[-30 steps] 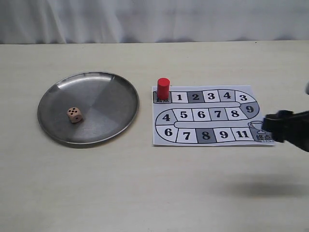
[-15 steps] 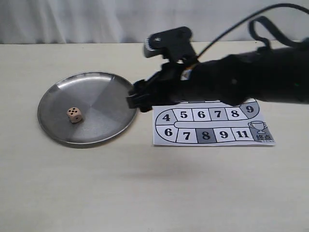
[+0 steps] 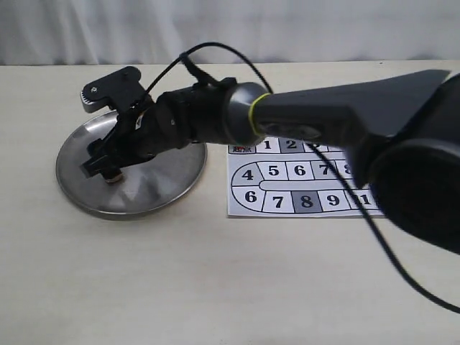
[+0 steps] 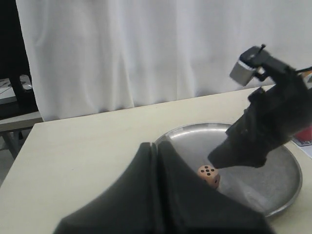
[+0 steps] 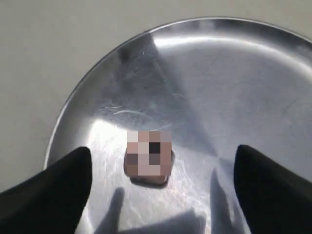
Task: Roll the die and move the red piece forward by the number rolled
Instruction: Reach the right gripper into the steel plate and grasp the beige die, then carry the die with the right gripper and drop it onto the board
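Having swung left across the board [image 3: 287, 188], the right end effector [image 5: 162, 156] now straddles the die [image 5: 148, 158], jaws spread; grasping probably comes next.

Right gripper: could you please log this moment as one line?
right gripper open, either side of die | die on plate, not gripped | left gripper shut

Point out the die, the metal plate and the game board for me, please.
die [image 5: 148, 157], right wrist view, its top face.
metal plate [image 3: 136, 213], exterior view, its near rim.
game board [image 3: 307, 201], exterior view, the grey square marked 8.
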You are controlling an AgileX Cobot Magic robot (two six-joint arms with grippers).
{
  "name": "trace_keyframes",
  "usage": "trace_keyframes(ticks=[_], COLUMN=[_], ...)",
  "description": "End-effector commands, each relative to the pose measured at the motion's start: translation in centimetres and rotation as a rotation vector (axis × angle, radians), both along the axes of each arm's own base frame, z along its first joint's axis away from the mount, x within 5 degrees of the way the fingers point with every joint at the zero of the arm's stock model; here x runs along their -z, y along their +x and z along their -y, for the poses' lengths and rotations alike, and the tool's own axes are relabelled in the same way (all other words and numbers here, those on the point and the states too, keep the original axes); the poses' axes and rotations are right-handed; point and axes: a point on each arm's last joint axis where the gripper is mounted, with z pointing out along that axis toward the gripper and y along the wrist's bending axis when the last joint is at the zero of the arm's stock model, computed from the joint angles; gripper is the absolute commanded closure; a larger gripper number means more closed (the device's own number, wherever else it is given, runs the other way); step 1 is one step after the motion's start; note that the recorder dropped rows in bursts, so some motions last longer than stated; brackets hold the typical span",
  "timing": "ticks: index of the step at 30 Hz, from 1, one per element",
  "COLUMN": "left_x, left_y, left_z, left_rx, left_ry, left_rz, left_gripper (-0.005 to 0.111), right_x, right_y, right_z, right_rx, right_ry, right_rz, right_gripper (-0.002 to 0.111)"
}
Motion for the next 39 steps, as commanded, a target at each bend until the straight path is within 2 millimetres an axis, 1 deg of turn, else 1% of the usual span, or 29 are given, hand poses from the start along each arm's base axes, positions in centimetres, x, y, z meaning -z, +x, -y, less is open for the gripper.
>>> trace_keyframes(ticks=[1, 4, 6, 8, 10, 13, 15, 16, 17, 20, 21, 22, 25, 28, 30, 31, 33, 35, 37, 39], left_x=[0.0, 0.0, 0.0, 0.0, 0.0, 0.0, 0.0, 0.0, 0.0, 0.0, 0.0, 0.0, 0.0, 0.0, 0.0, 0.0, 0.0, 0.0, 0.0, 0.0], left_y=[0.0, 0.0, 0.0, 0.0, 0.0, 0.0, 0.0, 0.0, 0.0, 0.0, 0.0, 0.0, 0.0, 0.0, 0.0, 0.0, 0.0, 0.0, 0.0, 0.0], left_z=[0.1, 0.1, 0.1, 0.1, 0.1, 0.1, 0.1, 0.1, 0.1, 0.1, 0.1, 0.1, 0.1, 0.1, 0.1, 0.1, 0.1, 0.1, 0.1, 0.1], left_rx=[0.010, 0.010, 0.010, 0.010, 0.010, 0.010, 0.010, 0.010, 0.010, 0.010, 0.010, 0.010, 0.010, 0.010, 0.010, 0.010, 0.010, 0.010, 0.010, 0.010], left_ry=[-0.003, -0.003, -0.003, -0.003, -0.003, -0.003, -0.003, -0.003, -0.003, -0.003, -0.003, -0.003, -0.003, -0.003, -0.003, -0.003, -0.003, -0.003, -0.003, -0.003], left_rz=[0.008, 0.008, 0.008, 0.008, 0.008, 0.008, 0.008, 0.008, 0.008, 0.008, 0.008, 0.008, 0.008, 0.008, 0.008, 0.008, 0.008, 0.008, 0.008, 0.008], left_gripper=[0.107, 0.107, 0.107, 0.107, 0.107, 0.107, 0.107, 0.107, 0.107, 0.107, 0.107, 0.107, 0.107, 0.107, 0.107, 0.107, 0.107, 0.107, 0.107, 0.107], right_x=[2.2, 3.7, 4.3, 4.6, 4.9, 4.5, 3.7, 3.0, 2.5, -0.8, -2.6, -3.9, -8.8, -13.2, -15.4, -15.9, -17.1, -17.3, -16.9, -15.7], right_y=[0.5, 0.5, 0.6, 0.7, 0.9, 1.1, 1.1, 1.0, 0.9, 0.4, 0.4, 0.3, 0.0, 0.2, 0.8, 1.2, 2.2, 3.3, 4.1, 5.0], right_z=[-2.4, -3.5, -3.9, -4.0, -4.0, -3.8, -3.8, -3.7, -3.6, -3.3, -2.9, -2.6, -0.6, 2.5, 5.0, 6.0, 8.8, 11.6, 14.1, 16.7], right_rx=[-0.041, -0.108, -0.146, -0.164, -0.168, -0.166, -0.167, -0.168, -0.165, -0.183, -0.196, -0.210, -0.192, -0.142, -0.092, -0.065, 0.010, 0.089, 0.154, 0.214], right_ry=[-0.014, -0.057, -0.086, -0.104, -0.114, -0.116, -0.114, -0.111, -0.111, -0.115, -0.134, -0.163, -0.228, -0.255, -0.252, -0.250, -0.247, -0.244, -0.248, -0.246], right_rz=[-0.017, 0.009, 0.017, 0.008, -0.004, -0.009, -0.010, -0.015, -0.030, -0.026, 0.016, 0.044, 0.102, 0.112, 0.097, 0.085, 0.058, 0.030, -0.001, -0.038], right_gripper=[0.033, 0.034, 0.038, 0.049, 0.064, 0.084, 0.097, 0.102, 0.104, 0.104, 0.104, 0.104, 0.104, 0.104, 0.104, 0.104, 0.104, 0.104, 0.104, 0.104])
